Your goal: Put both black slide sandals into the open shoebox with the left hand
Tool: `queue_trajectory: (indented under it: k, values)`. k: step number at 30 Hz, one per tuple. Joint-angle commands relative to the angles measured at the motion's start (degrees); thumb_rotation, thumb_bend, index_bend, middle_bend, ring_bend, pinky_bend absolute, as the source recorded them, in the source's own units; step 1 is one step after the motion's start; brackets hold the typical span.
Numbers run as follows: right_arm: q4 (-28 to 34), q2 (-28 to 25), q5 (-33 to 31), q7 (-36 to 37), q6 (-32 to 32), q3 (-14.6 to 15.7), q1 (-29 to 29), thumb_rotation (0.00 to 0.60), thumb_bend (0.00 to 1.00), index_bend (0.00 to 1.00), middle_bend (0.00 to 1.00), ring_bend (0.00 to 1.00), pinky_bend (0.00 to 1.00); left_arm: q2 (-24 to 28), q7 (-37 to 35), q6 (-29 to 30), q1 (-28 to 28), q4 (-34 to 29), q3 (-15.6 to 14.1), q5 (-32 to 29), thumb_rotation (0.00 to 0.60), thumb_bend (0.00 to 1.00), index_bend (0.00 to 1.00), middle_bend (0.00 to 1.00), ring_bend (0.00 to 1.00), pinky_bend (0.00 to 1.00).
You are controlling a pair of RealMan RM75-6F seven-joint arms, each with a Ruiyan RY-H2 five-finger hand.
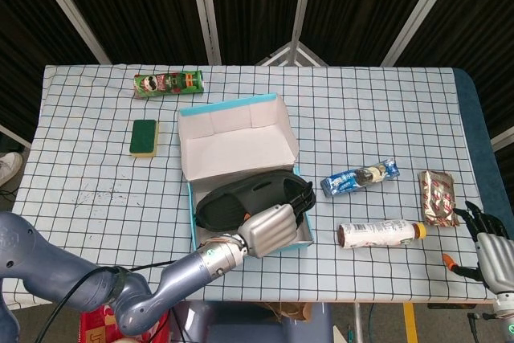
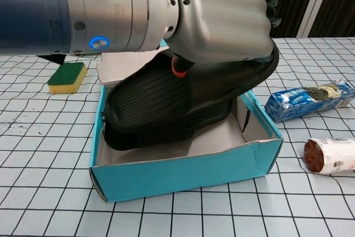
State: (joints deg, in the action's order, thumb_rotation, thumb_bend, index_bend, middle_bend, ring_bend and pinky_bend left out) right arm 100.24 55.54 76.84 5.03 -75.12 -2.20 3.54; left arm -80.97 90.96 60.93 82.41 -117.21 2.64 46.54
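The teal shoebox [image 1: 303,213] [image 2: 183,176] stands open at mid-table, its lid flap raised behind. One black sandal [image 2: 208,116] lies flat on the box floor, mostly covered. My left hand [image 1: 270,229] [image 2: 222,18] grips the second black sandal [image 1: 241,197] [image 2: 150,101], holding it tilted just above the first, inside the box walls. The fingers wrap over its strap end. My right hand [image 1: 488,242] rests at the table's right front corner, fingers spread, holding nothing.
A green chip can [image 1: 168,83] and a green-yellow sponge [image 1: 144,136] [image 2: 66,77] lie left of the box. To its right lie a blue snack packet [image 1: 360,177] [image 2: 308,101], a white bottle [image 1: 381,234] [image 2: 333,155] and a patterned pouch [image 1: 437,197].
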Motion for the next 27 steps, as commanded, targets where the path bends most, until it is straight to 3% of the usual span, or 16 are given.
queue_trajectory:
  k: [1,27]
  values:
    - [0.03,-0.04,0.00,0.07,0.05,0.00,0.00,0.600,0.27,0.17,0.06,0.12,0.07,-1.24,-2.13,-0.92,0.21,1.61,-0.87,2.27,0.600,0.31,0.56,0.57,0.08,0.03]
    - [0.15,-0.12,-0.33,-0.02,0.51,-0.01,0.09,0.600,0.27,0.17,0.06,0.12,0.07,-6.32,-8.61,-4.12,0.74,6.70,-5.17,1.70,0.600,0.31,0.55,0.58,0.10,0.03]
